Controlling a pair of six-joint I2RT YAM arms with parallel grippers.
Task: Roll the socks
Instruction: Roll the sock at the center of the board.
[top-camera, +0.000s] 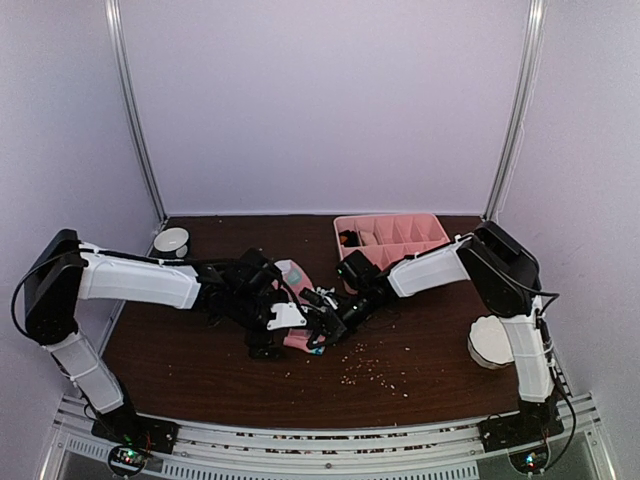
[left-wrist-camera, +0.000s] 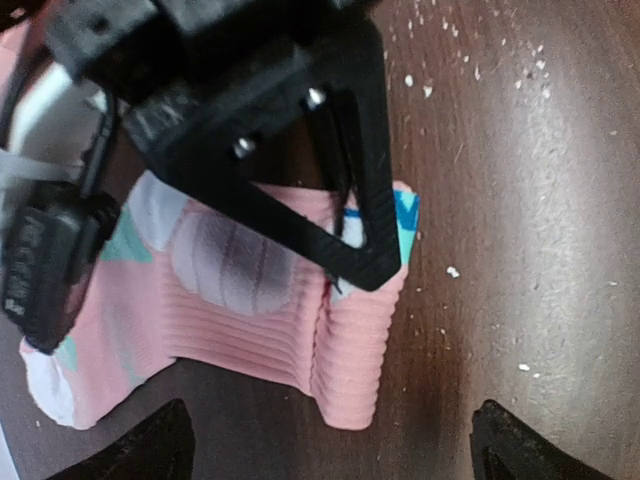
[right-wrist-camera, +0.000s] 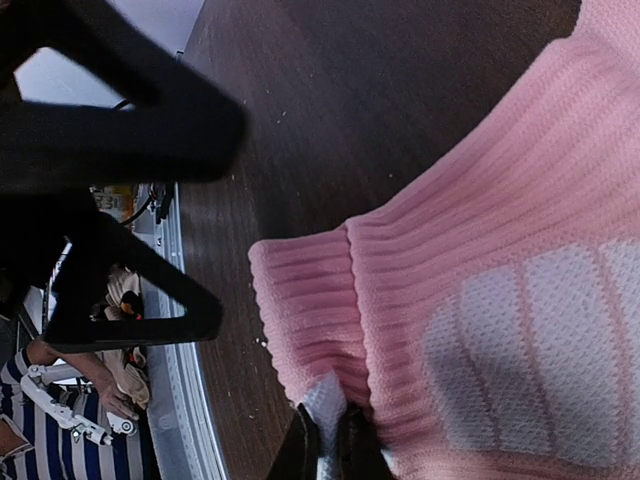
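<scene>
The pink sock (top-camera: 293, 278) lies at the table's middle, ribbed cuff toward the front. In the left wrist view it (left-wrist-camera: 260, 320) has its cuff edge folded up into a ridge. My right gripper (top-camera: 322, 328) is shut on that folded edge; it shows in the left wrist view (left-wrist-camera: 345, 245) and in its own view (right-wrist-camera: 335, 452), pinching a pale bit of the sock (right-wrist-camera: 480, 230). My left gripper (top-camera: 272, 338) is open, its tips (left-wrist-camera: 330, 450) set wide on either side just to the left of the cuff, not touching it. The beige sock is not recognisable in any view.
A pink divided tray (top-camera: 390, 217) stands at the back right, with a dark item in its left compartment. A small white bowl (top-camera: 171, 240) is at the back left. A round white object (top-camera: 490, 342) sits by the right arm. Crumbs (top-camera: 370, 372) dot the front of the table.
</scene>
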